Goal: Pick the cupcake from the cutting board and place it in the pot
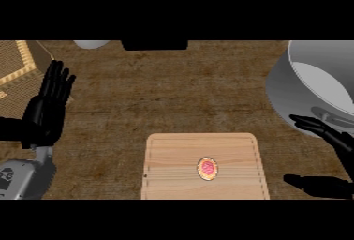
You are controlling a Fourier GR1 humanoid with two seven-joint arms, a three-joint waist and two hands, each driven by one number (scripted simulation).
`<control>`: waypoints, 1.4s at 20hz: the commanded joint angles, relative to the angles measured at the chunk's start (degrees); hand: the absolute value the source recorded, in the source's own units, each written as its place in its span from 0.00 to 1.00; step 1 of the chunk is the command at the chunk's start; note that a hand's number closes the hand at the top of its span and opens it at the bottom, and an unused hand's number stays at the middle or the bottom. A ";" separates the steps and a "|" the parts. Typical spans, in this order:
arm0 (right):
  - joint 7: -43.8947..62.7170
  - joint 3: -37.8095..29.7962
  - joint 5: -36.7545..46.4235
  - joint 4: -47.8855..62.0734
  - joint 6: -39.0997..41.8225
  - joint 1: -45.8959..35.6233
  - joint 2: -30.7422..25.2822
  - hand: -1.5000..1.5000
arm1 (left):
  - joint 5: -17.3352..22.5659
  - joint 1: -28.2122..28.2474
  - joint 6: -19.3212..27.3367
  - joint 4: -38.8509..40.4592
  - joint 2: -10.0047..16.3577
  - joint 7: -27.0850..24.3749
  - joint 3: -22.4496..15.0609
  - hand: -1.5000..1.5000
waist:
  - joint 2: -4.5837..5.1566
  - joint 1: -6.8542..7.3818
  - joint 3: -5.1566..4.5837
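Observation:
A small cupcake (207, 168) with pink topping sits near the middle of a light wooden cutting board (173, 154) at the lower centre. A large grey pot (314, 84) stands at the right edge, partly cut off. My right hand (330, 159) is open at the lower right, fingers and thumb spread, between the pot and the board, apart from the cupcake. My left hand (47, 110) rests open at the left, fingers pointing up, far from the board.
The brown wooden counter (173, 93) stretches between the board and the back. A tan woven mat (17, 65) lies at the far left. A white round object (91, 44) and a dark block (155, 44) sit at the back edge.

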 commanded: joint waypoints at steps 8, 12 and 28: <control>16.67 7.92 18.49 -11.16 3.84 1.97 -7.34 0.00 | -1.10 -2.85 -0.83 0.09 0.22 2.16 1.48 0.50 | 0.17 1.01 -0.11; 29.20 12.02 21.90 -19.32 7.54 0.71 -4.14 0.00 | -3.22 -2.12 0.79 -1.08 -2.10 2.43 0.64 0.50 | 0.14 0.84 -0.08; 44.70 25.14 34.82 -12.63 15.86 -4.44 12.37 0.00 | -5.61 -2.81 -3.62 -0.33 -4.91 2.63 5.30 0.50 | 0.16 0.80 -0.04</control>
